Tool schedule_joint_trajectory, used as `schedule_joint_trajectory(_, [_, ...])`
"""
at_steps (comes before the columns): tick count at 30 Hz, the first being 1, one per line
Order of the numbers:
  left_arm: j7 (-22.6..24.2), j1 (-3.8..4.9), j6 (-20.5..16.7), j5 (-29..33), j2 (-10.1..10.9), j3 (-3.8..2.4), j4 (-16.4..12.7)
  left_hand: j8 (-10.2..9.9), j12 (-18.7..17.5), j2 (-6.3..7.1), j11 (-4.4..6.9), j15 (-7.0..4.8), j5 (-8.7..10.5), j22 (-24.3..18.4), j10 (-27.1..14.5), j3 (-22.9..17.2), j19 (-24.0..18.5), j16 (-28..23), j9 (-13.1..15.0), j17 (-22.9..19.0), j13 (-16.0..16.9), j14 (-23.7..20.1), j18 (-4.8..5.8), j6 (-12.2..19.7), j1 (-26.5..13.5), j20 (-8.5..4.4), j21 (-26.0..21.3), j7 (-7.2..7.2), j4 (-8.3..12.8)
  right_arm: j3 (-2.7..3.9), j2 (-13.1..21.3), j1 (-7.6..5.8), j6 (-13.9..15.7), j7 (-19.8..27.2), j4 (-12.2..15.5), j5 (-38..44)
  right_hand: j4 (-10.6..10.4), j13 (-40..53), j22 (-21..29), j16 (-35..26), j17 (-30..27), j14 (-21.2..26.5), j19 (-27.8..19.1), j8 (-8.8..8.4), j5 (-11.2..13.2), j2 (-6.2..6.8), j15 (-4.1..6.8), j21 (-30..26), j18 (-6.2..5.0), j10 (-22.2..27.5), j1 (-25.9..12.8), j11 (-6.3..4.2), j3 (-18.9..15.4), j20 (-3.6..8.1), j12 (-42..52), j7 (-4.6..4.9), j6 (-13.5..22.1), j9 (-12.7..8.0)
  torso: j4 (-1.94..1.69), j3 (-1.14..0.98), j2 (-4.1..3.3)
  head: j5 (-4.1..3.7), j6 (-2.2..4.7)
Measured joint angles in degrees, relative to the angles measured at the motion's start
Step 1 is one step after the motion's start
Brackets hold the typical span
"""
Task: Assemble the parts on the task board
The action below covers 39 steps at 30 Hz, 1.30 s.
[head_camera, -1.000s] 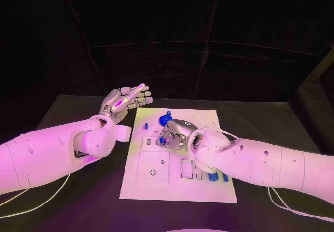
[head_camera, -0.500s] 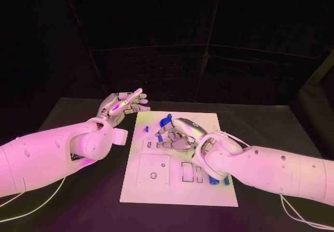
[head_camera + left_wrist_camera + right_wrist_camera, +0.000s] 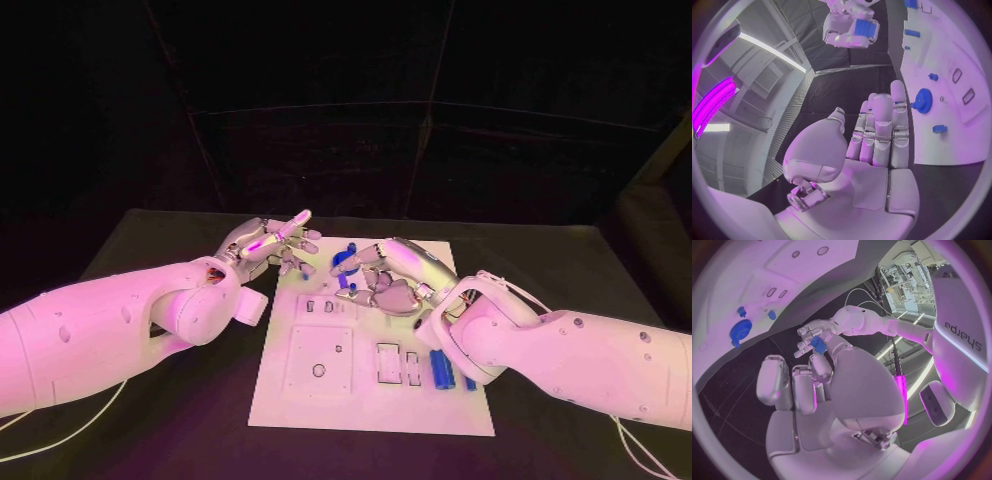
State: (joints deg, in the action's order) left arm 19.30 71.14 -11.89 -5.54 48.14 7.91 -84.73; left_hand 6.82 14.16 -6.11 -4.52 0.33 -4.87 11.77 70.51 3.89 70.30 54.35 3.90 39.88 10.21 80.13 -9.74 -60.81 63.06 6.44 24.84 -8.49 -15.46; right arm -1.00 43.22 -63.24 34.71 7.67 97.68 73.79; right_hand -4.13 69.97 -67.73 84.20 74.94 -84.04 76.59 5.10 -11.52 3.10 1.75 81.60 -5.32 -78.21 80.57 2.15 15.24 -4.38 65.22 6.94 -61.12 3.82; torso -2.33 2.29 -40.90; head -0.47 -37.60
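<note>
I hold my right hand (image 3: 387, 280), fingers closed on a small blue part, above the white plastic task board (image 3: 372, 385), while my left hand (image 3: 271, 243), fingers straight and together, waits beside the round blue gear-like part (image 3: 924, 100).

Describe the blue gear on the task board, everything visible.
The blue gear is a round, toothed, plastic-looking wheel with a raised hub, lying flat on the white task board near its far end. In the head view it sits at, partly hidden between the left hand and right hand. Neither hand touches it.
</note>
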Motion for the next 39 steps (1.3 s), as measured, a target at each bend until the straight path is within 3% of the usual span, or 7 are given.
schedule_joint_trajectory(3, [-2.85, -0.14, 2.01, -1.47, -0.41, 0.24, -0.31, -0.15, 1.83, -0.85, 0.01, -0.31, 0.37, 1.75, 0.00, 2.75, 0.00, 8.05, 0.03, 7.68, 1.84, -0.31, 0.00, -0.02, -2.33, 0.00, 2.71, 0.02, -0.95, 0.26, -0.01, -0.05, 0.49, 0.60, 0.42, -0.22, 0.00, 0.00, 0.00, 0.00, 0.00, 0.00, 0.00, 0.19, 0.00, 0.00, 0.00, 0.00, 0.00, 0.00, 0.00, 0.00, 0.00, 0.00, 0.00, -0.01, 0.03, 0.00, 0.01, -0.03, 0.05, -0.03, 0.03])
schedule_joint_trajectory(10, [-7.33, -0.28, 6.39, -2.70, -1.07, 0.64, -1.48, -0.15, 7.21, -2.61, 1.24, -1.00, 1.23, 3.76, 2.35, 6.14, -0.43, 14.39, 0.10, 14.37, 5.62, -0.02, -0.01, -0.78, -5.14, -0.43, 5.70, 0.77, -1.23, 0.50, -0.53, -0.05, 1.18, 1.38, 0.35, -0.57, 0.00, 0.09, -0.06, 0.00, -0.01, 0.00, 0.00, 0.22, 0.00, 0.00, 0.00, 0.00, 0.00, 0.00, 0.00, 0.00, 0.00, 0.00, 0.25, 0.02, 0.18, 0.00, 0.01, -0.02, 0.10, -0.20, 0.06])
schedule_joint_trajectory(16, [-9.65, -0.35, 9.82, -2.09, -1.38, 0.88, -2.34, 0.16, 17.33, -4.36, 2.32, -2.14, 1.51, 6.95, 3.92, 9.20, -0.16, 22.78, 0.18, 25.03, 12.91, 3.40, 0.01, -1.55, -6.89, -1.73, 10.59, 1.55, -0.98, 0.54, -1.04, -0.05, 1.79, 1.75, 0.01, -0.82, 0.00, 0.09, -0.06, 0.00, -0.01, 0.00, 0.00, 0.21, 0.00, 0.00, 0.00, 0.00, 0.00, 0.00, 0.00, 0.00, 0.00, 0.00, 0.25, 0.02, 0.19, -0.03, 0.01, -0.03, 0.10, -0.19, -0.17])
schedule_joint_trajectory(18, [-10.10, -0.38, 10.67, -1.60, -1.44, 0.95, -2.54, 0.52, 21.69, -5.51, 2.99, -2.35, 1.51, 8.53, 3.16, 10.42, -0.52, 25.46, 0.18, 28.77, 16.23, 3.61, 0.00, -1.85, -6.99, -2.11, 12.93, 1.86, -1.18, 0.54, -1.18, -0.05, 1.93, 1.81, -0.11, -0.86, 0.00, 0.09, -0.06, 0.00, -0.01, 0.00, 0.00, 0.21, 0.00, 0.00, 0.00, 0.00, 0.00, 0.01, 0.00, 0.00, 0.00, 0.00, 0.25, 0.02, 0.20, -0.03, 0.04, -0.04, 0.10, -0.19, -0.24])
schedule_joint_trajectory(22, [-10.76, -0.40, 12.35, -0.30, -1.53, 1.01, -2.80, 0.97, 26.06, -6.66, 3.22, -2.56, 1.51, 10.38, 2.53, 11.78, -0.65, 28.64, 0.39, 34.07, 19.48, 3.82, 0.00, -2.36, -7.53, -2.24, 15.66, 2.37, -1.28, 0.57, -1.39, -0.05, 2.15, 1.91, -0.46, -0.95, 0.00, 0.09, -0.06, 0.00, -0.01, 0.00, 0.00, 0.20, 0.01, 0.00, 0.00, 0.00, 0.00, 0.01, 0.00, 0.00, 0.00, 0.00, 0.24, 0.17, 0.05, -0.05, 0.05, -0.04, 0.08, -0.19, -0.42])
schedule_joint_trajectory(35, [-10.85, -0.41, 15.11, 4.30, -1.47, 1.07, -3.11, 1.98, 34.30, -10.66, 4.02, -3.03, 1.51, 14.12, 3.21, 14.52, -1.47, 31.87, 1.17, 35.06, 27.00, 3.85, 0.01, -4.45, -9.93, -3.06, 21.20, 3.55, -1.52, 0.58, -1.48, -0.05, 2.10, 1.90, -1.08, -1.24, 0.00, 0.08, -0.05, 0.00, -0.02, 0.00, 0.00, 0.15, 0.05, 0.00, 0.00, 0.00, 0.00, 0.01, 0.00, 0.00, 0.00, 0.00, 0.23, 0.27, 0.14, 0.01, 0.04, -0.06, 0.08, -0.15, -0.58])
schedule_joint_trajectory(39, [-10.88, -0.41, 15.74, 5.19, -1.40, 1.07, -3.11, 2.57, 35.88, -10.61, 4.33, -3.50, 1.51, 14.84, 3.52, 14.52, -1.68, 32.36, 1.77, 35.06, 28.68, 3.92, 0.02, -5.48, -11.21, -3.27, 22.15, 3.93, -1.52, 0.58, -1.37, -0.05, 2.03, 1.85, -1.19, -1.29, 0.00, 0.08, -0.05, 0.00, -0.02, 0.00, 0.00, 0.00, 0.05, 0.00, 0.00, 0.00, 0.00, 0.01, 0.00, 0.00, 0.00, 0.00, 0.23, 0.27, 0.15, 0.00, 0.04, -0.07, 0.10, -0.19, -0.52])
